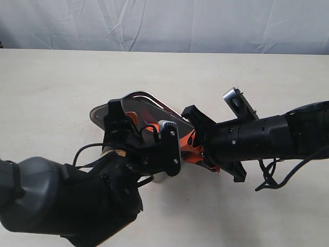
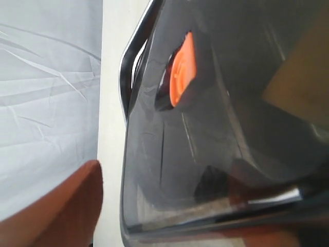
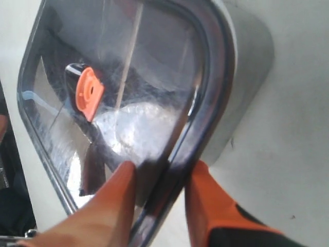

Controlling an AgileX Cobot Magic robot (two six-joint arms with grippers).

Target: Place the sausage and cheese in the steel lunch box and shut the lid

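The lid (image 3: pixel 144 77) lies over the steel lunch box (image 3: pixel 247 72) with its orange valve (image 3: pixel 87 95) facing up. It looks not yet pressed home, since 1 steel wall shows beyond its rim. The right gripper (image 3: pixel 162 175) pinches that rim between its 2 fingers. The left gripper (image 1: pixel 141 131) hangs part open beside the lid, holding nothing. The sausage and cheese cannot be made out through the smoky plastic, so I cannot tell whether the box is loaded.

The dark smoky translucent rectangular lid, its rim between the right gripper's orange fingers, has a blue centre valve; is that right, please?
Not quite: the centre valve is orange, not blue, as the right wrist view shows; the dark translucent lid's rim sits between the right gripper's fingers.
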